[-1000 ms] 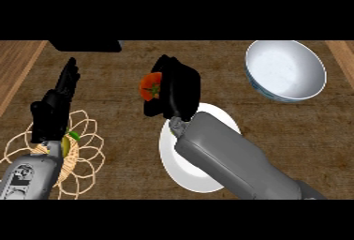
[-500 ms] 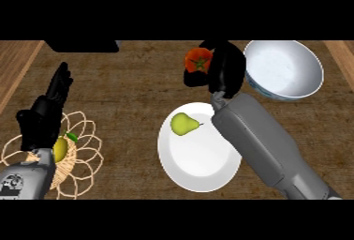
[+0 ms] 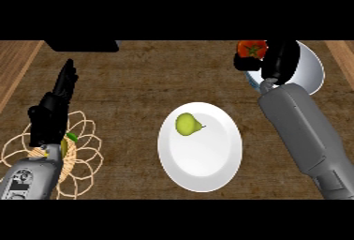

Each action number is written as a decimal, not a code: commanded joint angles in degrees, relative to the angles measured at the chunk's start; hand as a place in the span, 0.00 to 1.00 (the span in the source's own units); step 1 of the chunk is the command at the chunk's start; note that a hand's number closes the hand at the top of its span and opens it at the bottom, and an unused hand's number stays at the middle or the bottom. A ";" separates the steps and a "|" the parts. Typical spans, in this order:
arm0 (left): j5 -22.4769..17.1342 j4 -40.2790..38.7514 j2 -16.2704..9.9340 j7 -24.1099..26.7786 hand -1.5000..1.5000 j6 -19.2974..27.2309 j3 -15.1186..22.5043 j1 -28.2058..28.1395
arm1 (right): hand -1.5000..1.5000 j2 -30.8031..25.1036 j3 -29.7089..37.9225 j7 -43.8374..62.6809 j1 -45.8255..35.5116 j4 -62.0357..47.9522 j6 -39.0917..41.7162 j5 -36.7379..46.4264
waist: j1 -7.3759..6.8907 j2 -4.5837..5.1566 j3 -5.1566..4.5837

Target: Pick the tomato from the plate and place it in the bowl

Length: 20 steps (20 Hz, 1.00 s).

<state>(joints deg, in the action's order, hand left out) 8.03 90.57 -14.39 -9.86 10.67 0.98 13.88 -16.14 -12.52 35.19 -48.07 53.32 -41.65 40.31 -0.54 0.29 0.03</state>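
My right hand (image 3: 275, 60) is at the upper right, its fingers curled round the red tomato (image 3: 252, 48). It holds the tomato over the near left rim of the pale blue bowl (image 3: 311, 70), and the hand and forearm hide much of the bowl. The white plate (image 3: 207, 164) lies in the middle of the counter with a green pear (image 3: 187, 124) on its upper left part. My left hand (image 3: 52, 110) rests open at the left, fingers pointing up.
A woven wire basket (image 3: 79, 154) with a yellow-green fruit (image 3: 66, 143) sits at the lower left, partly under my left forearm. A dark object (image 3: 81, 45) lies at the counter's top left. A lighter wooden strip (image 3: 12, 70) runs along the left side.
My right hand has carried the tomato up and to the right, from above the plate to the bowl's rim. The pear on the plate came into view. The left hand stayed put.
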 commanded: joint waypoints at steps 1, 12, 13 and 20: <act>0.62 0.11 0.59 -0.66 0.50 -0.19 0.60 0.84 | 1.00 -4.05 3.60 -7.00 -0.50 -9.59 -1.85 0.00 | -0.66 0.26 0.02; 0.27 -1.03 1.07 1.24 0.50 -1.65 0.38 1.74 | 1.00 -9.42 11.67 -20.97 -5.26 -33.47 -6.42 -1.53 | -2.32 1.13 0.15; -1.41 -1.47 -0.28 -0.22 0.50 -2.34 -2.02 3.92 | 1.00 -9.37 14.31 -24.00 -3.63 -31.65 -6.02 -5.50 | -2.24 1.27 0.22; 0.30 1.49 1.02 -1.95 0.50 -1.37 0.15 3.12 | 0.00 -9.40 23.18 -36.47 -2.71 -32.93 4.10 -16.55 | -3.11 1.47 0.44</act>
<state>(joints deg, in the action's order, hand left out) 7.67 90.94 -13.85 -9.67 8.60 0.71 15.65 -25.63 6.23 6.22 -51.52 20.95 -41.15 29.15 -3.45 1.67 0.34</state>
